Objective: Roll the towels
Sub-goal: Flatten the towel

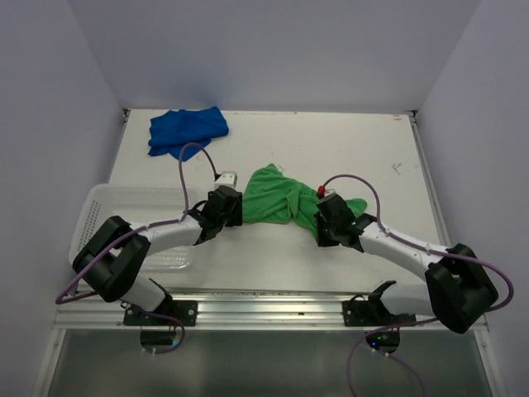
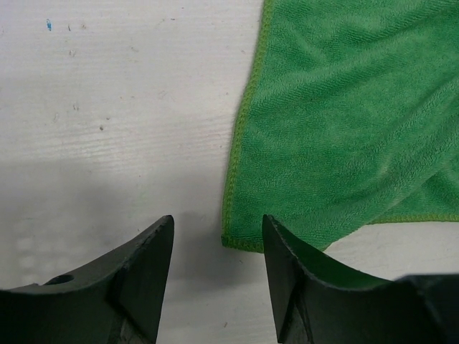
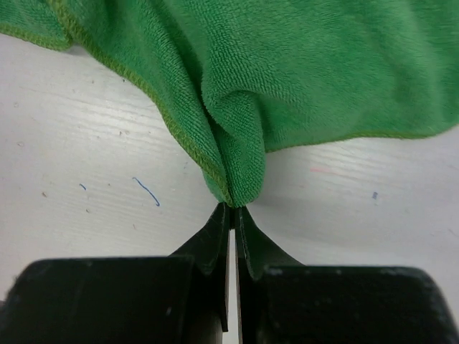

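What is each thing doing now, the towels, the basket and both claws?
green towel: crumpled, not rolled
blue towel: bunched up, not rolled, untouched
white basket: open side up, partly hidden
left gripper: open, at the green towel's corner
right gripper: shut on a fold of the green towel

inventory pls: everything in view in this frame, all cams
green towel: 1, bright green, rumpled, mid-table between the arms
blue towel: 1, royal blue, bunched, far left of the table
basket: 1, white perforated plastic, near left, partly under the left arm
table: 1, white, scuffed
rail: 1, silver, near edge, carries both arm bases
cables: purple, one along each arm
left arm: 1, white and black, reaches to the green towel's left side
left fingers: 2, black, open, at a green towel corner
right arm: 1, white and black, at the towel's right side
right fingers: 2, black, shut on a fold of the green towel
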